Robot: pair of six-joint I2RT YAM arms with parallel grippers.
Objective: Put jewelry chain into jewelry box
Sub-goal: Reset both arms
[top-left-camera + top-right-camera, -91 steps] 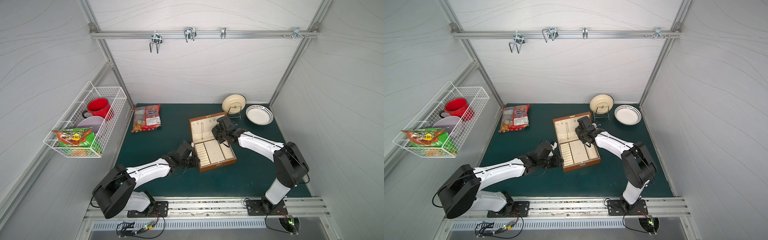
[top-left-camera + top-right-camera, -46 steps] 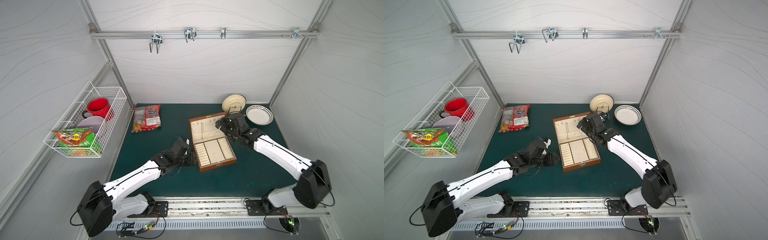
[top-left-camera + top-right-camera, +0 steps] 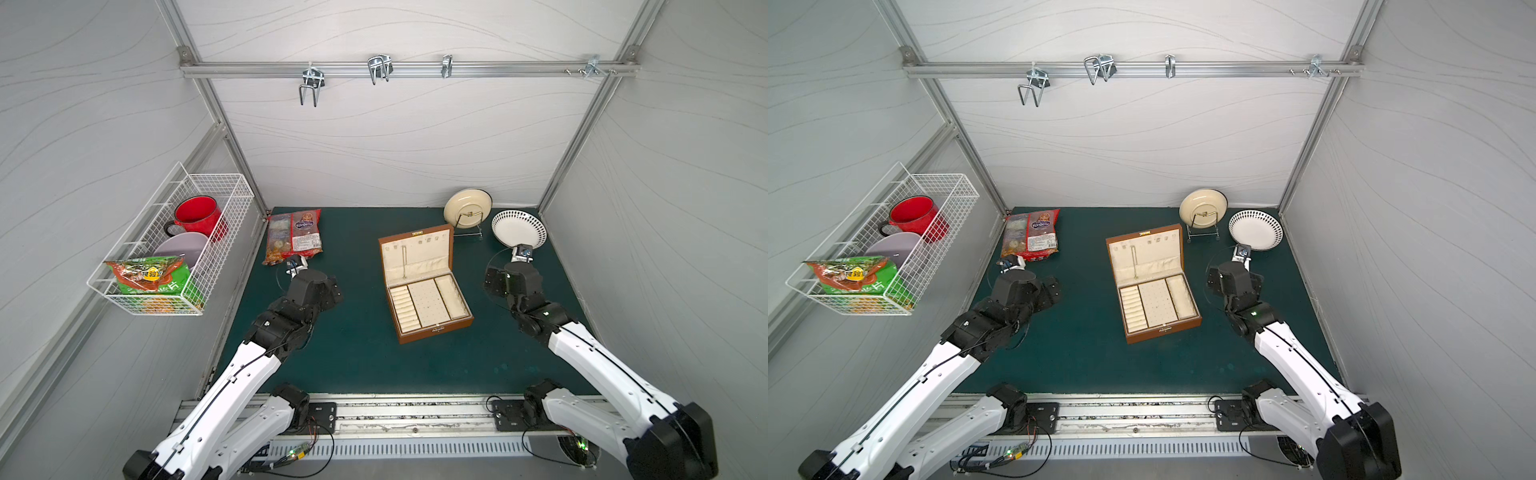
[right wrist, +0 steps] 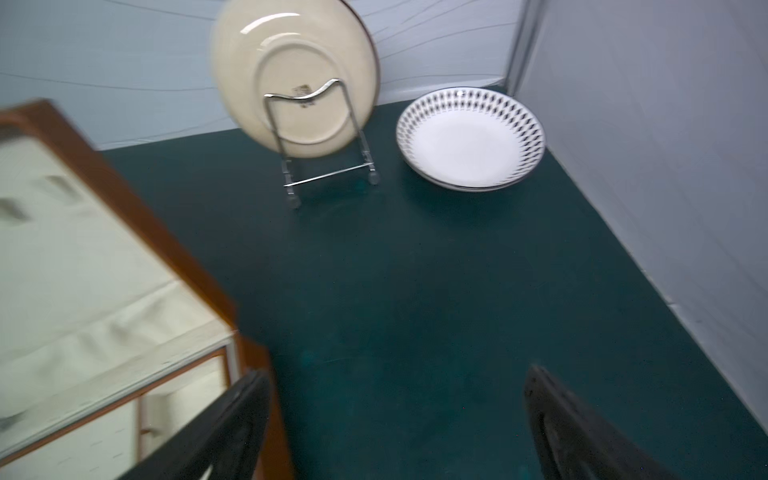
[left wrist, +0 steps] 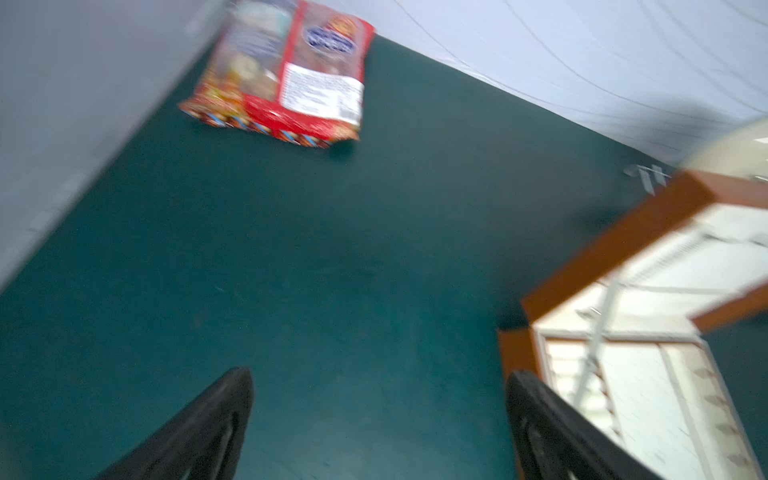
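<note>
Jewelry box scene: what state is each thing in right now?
jewelry box: open, lid raised.
jewelry chain: hanging straight from a lid hook.
cream plate: upright on its wire stand.
patterned bowl: flat on the mat.
left jaws: wide apart, empty.
right jaws: wide apart, empty.

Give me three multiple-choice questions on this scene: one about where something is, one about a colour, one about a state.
1. Where in the jewelry box is the jewelry chain? A in a bottom compartment; B hanging in the lid; C draped over the front wall.
2. The mug in the wire basket is: A blue; B red; C yellow.
3. The jewelry box is: A shut; B tipped over; C open.
Answers: 1 B, it dangles against the cream lid lining; 2 B, red shows through the wires; 3 C, lid raised, compartments showing.
</note>
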